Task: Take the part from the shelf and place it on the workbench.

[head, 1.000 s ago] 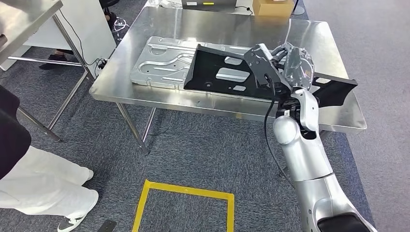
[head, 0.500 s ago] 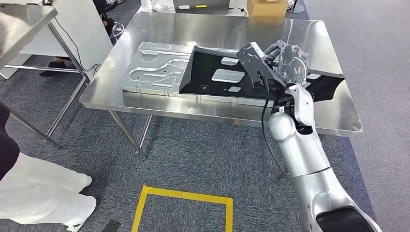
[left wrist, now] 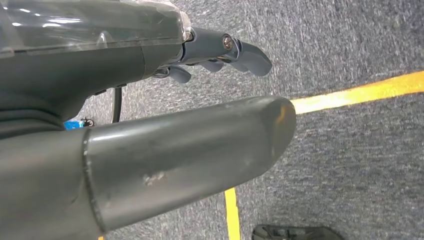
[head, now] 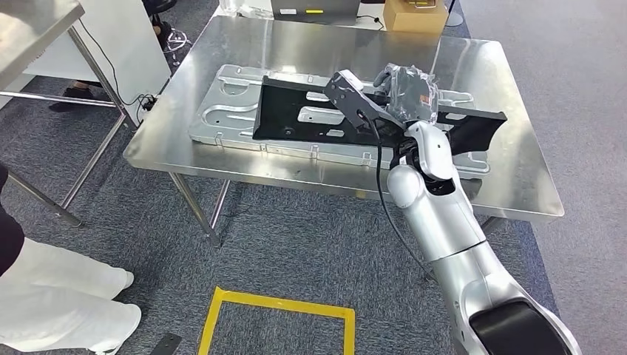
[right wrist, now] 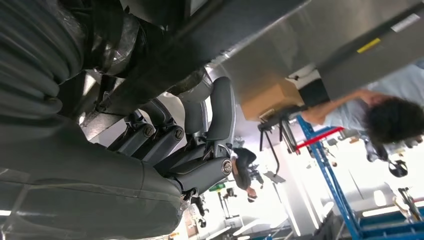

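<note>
Firmly, right hand (head: pixel 409 89) fingers (right wrist: pixel 200 150) wrap the black part's (head: pixel 296 118) edge.

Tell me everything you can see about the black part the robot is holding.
The black part is a long, flat, matte black panel with several cutouts through which silver metal shows, and a raised lip along its far edge. It lies lengthwise over the silver stamped plate on the steel workbench, with its right end flaring past the robot's wrist. The right hand grips it near the right of its middle. Whether it rests fully flat on the plate is unclear.
</note>
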